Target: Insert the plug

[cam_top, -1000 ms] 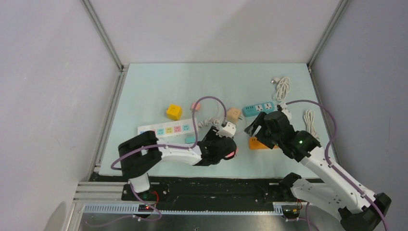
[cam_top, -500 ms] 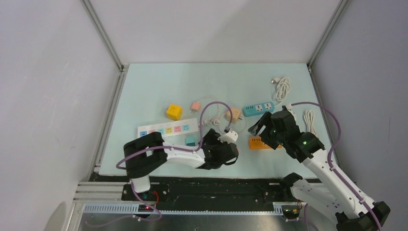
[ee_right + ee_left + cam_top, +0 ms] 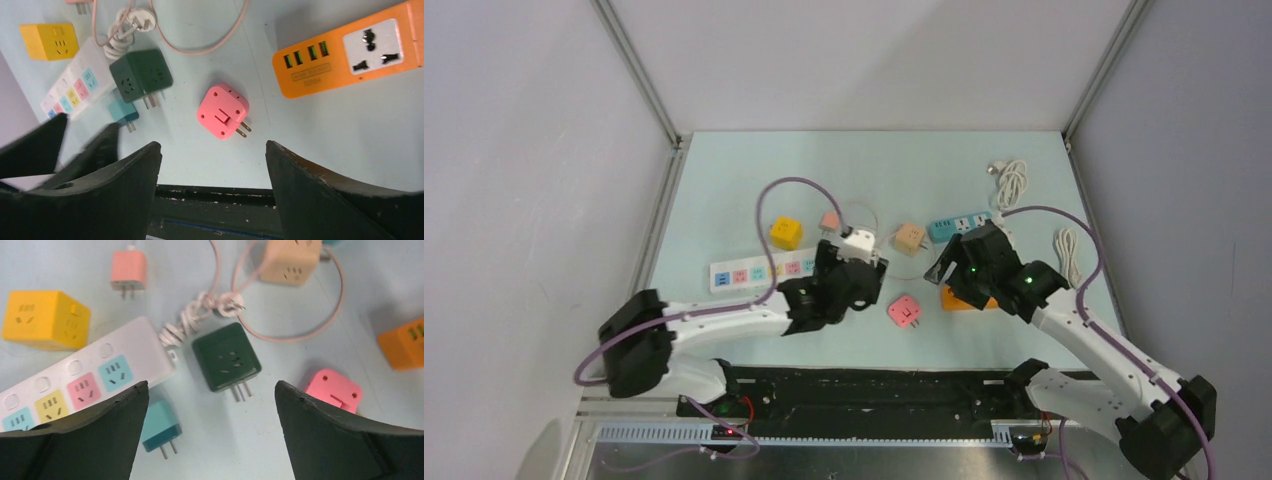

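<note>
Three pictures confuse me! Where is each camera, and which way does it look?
Top: above and behind the arms, looking down on the table; left arm and right arm show.
Left wrist: on the left arm, looking down at the green plug; open jaws below.
Right wrist: on the right arm, looking down at the pink plug; open jaws below.
Both wrist views share those plugs.

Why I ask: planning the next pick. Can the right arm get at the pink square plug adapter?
Probably yes: the right arm's fingers hang open facing the pink square plug adapter, which lies uncovered, clear of the orange power strip and dark green cube adapter.
</note>
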You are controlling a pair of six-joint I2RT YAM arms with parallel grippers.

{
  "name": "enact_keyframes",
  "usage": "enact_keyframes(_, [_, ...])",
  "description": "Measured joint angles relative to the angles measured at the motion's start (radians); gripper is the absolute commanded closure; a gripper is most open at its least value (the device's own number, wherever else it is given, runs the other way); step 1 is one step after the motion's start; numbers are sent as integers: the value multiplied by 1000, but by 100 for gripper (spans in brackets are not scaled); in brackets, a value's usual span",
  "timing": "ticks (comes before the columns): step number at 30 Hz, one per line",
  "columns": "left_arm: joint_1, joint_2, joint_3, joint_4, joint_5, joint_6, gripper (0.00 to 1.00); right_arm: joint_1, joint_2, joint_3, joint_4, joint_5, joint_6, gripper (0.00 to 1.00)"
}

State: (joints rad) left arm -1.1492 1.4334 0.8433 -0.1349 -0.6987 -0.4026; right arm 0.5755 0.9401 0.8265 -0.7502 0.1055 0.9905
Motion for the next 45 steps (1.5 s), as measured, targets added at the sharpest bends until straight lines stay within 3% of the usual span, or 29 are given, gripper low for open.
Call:
enact_keyframes(7, [89,-283,-51,-56,21,-42,0,159,194,61,24,95,6,15])
enact_keyframes(11, [114,-523,-94,-89,-15,-46,0,238,394,228,18,149,-11,14])
enact_keyframes(18, [143,-853,-142,-130,-64,-47,0,298,732,544,31,145,-241,10])
enact_keyframes(25, [158,-880,-144,-180,-53,-53,0,325,1050,839,-58,152,-422,8])
enact_keyframes(29, [181,-875,-149,-192,-27,-66,0,327,1144,921,-109,155,-469,6])
enact_keyframes(45, [310,-859,-197,-217,121,-139,0,306,1184,928,-145,121,-496,15])
